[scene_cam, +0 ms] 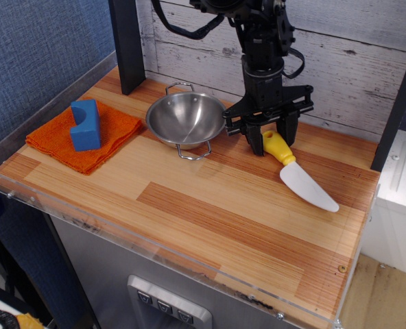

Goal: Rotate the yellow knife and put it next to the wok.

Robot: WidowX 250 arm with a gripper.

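The yellow knife (277,147) is at the table surface to the right of the wok (186,118). Its yellow handle points toward the back and its white blade (308,186) points to the front right. My gripper (272,140) points straight down with a finger on each side of the handle, closed on it. The wok is a shiny steel bowl with two wire loop handles. It stands upright and empty, about a hand's width left of the gripper.
An orange cloth (83,140) with a blue block (85,125) on it lies at the left. A black post (126,44) stands at the back left. A white plank wall (340,62) runs behind. A clear rim (155,250) edges the table front.
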